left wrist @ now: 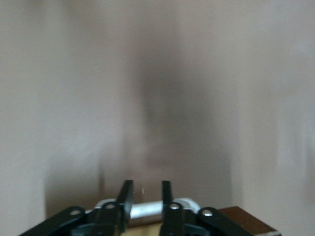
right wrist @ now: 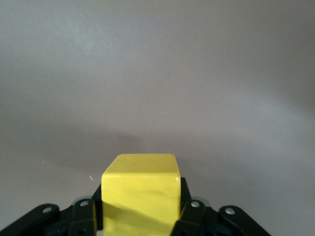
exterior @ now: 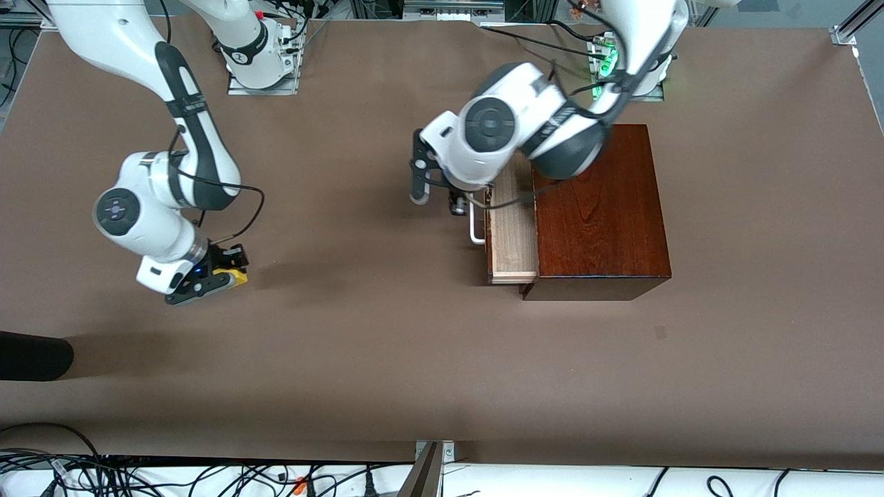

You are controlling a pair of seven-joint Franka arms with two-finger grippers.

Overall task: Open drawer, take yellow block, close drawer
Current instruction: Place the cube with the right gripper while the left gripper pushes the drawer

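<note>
The drawer (exterior: 512, 231) stands open from the box (exterior: 599, 210). The left gripper (left wrist: 146, 199) has its fingers closing near the white handle (left wrist: 147, 209). Toward the right arm's end of the table (exterior: 387, 345), the right gripper (exterior: 219, 276) clamps the yellow block (right wrist: 140, 194).

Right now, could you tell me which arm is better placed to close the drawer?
Left, probably. The left gripper is already closing near the drawer's white handle, while the right gripper holds the yellow block toward the right arm's end of the table.
</note>
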